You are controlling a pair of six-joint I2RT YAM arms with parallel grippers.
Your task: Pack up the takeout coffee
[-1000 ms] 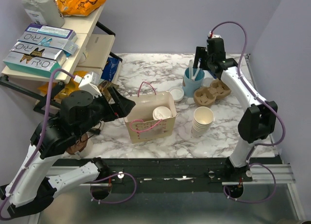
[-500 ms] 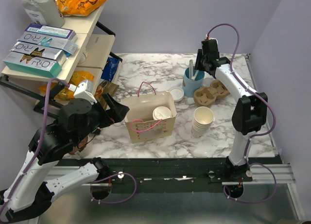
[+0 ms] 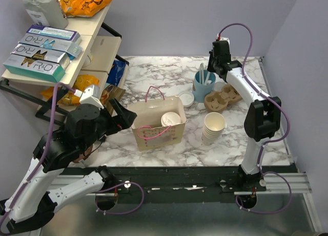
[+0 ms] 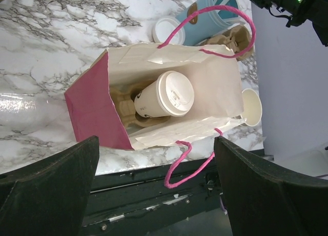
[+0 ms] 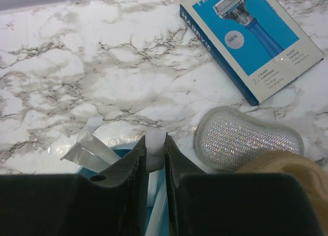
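Upper right, the right hand [image 5: 155, 144] has just clenched on 1 white stick [image 5: 155, 162] in the blue mug [image 3: 203, 83]. The left hand [image 4: 156, 187] is released. The takeout coffee [image 4: 164, 95] sits inside the bag [image 4: 92, 105], so it seems packed.

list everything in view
lidded white paper coffee cup: 1, white, inside the bag
paper bag with pink handles: 1, cream, table centre
stack of lidless paper cups: 1, cream, right of bag
light-blue mug of white sticks: 1, blue, far right
brown cardboard cup carrier: 1, brown, beside mug
loose white plastic lid: 1, white, between bag and mug
blue razor box: 1, blue, back right of table
left tool: 1, black, open, left of bag
right tool: 1, black, pinching a white stick
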